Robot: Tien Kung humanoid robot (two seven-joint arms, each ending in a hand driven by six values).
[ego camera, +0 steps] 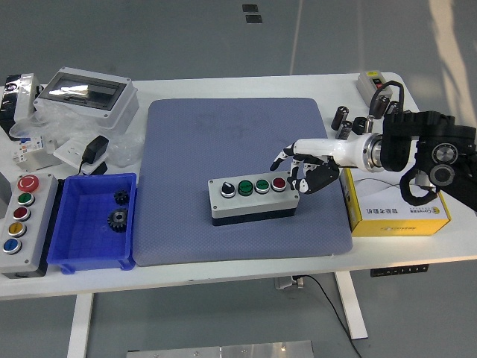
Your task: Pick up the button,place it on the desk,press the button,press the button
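At the table's (223, 276) left near edge a grey control box (21, 215) with five coloured buttons was noted. Just to its right a blue bin (74, 246) held two dark gears (118, 218). Behind these, toward the left far corner, a clear-lidded enclosure (88, 93), plastic bags and a black adapter (95, 153) were recorded.

A blue-grey mat (223, 134) covered the middle of the table. On its near half the button box (254, 198) was seen lying flat, with a black selector, two green buttons and a red button (279, 183) in a row on top.

The right hand (305, 168) was found at the box's right end, reaching in from the right. Its fingers (287, 155) were loosely curled and pointed downward, with nothing grasped. The fingertips were seen just beside the red button; contact could not be confirmed.

Right of the mat, a yellow carton (395, 216) lay under the black forearm. Black cylindrical parts (340, 118) and a grey switch box (370, 80) were noted at the right far corner.
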